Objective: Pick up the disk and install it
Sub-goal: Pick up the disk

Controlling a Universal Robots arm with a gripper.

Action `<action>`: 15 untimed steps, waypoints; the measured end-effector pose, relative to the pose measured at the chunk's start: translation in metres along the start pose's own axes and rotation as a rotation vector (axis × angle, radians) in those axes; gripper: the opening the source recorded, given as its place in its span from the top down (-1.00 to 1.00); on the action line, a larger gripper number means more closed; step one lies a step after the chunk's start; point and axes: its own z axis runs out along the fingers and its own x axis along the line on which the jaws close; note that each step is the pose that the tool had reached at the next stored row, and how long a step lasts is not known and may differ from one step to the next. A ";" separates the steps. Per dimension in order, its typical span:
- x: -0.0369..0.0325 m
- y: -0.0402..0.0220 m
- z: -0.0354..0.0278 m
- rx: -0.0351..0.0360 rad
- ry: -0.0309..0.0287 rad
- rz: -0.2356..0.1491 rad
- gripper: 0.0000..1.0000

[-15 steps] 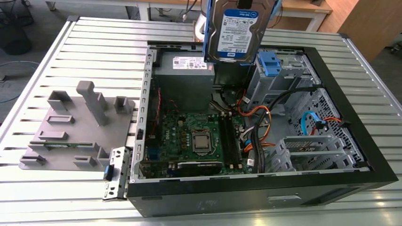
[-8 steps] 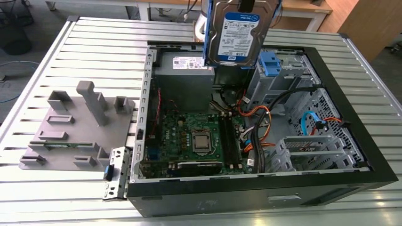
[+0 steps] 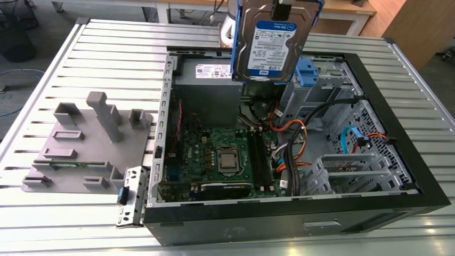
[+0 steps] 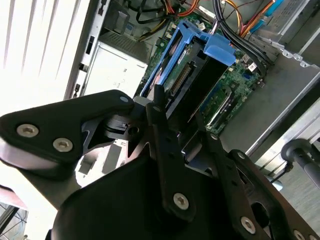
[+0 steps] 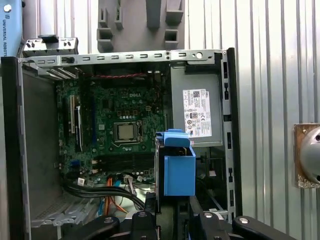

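The disk (image 3: 273, 47) is a silver-metal drive with a white-and-blue label in a blue bracket. It hangs upright, label facing the exterior view, above the back of the open computer case (image 3: 299, 221). My gripper (image 3: 284, 6) is shut on its upper end at the top of the exterior view. In the second wrist view the black fingers (image 4: 159, 107) clamp the disk (image 4: 192, 75), whose blue bracket tab points down toward the motherboard. In the first wrist view the disk's blue end (image 5: 178, 167) hangs over the case interior, beside the grey power supply box (image 5: 196, 107).
The case lies open on a slatted metal table (image 3: 106, 48). Inside are the motherboard (image 3: 220, 154), orange and black cables (image 3: 299, 130), a blue clip (image 3: 306, 70) at the drive bays and metal cages (image 3: 355, 165). A grey fixture block (image 3: 85, 144) stands at the exterior view's left.
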 end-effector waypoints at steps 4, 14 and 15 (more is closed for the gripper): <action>0.0078 -0.0003 -0.0003 0.0000 0.0001 0.000 0.31; 0.0254 -0.0010 -0.0010 0.0000 0.0001 0.000 0.31; 0.0270 -0.0011 -0.0010 0.0000 0.0000 0.000 0.31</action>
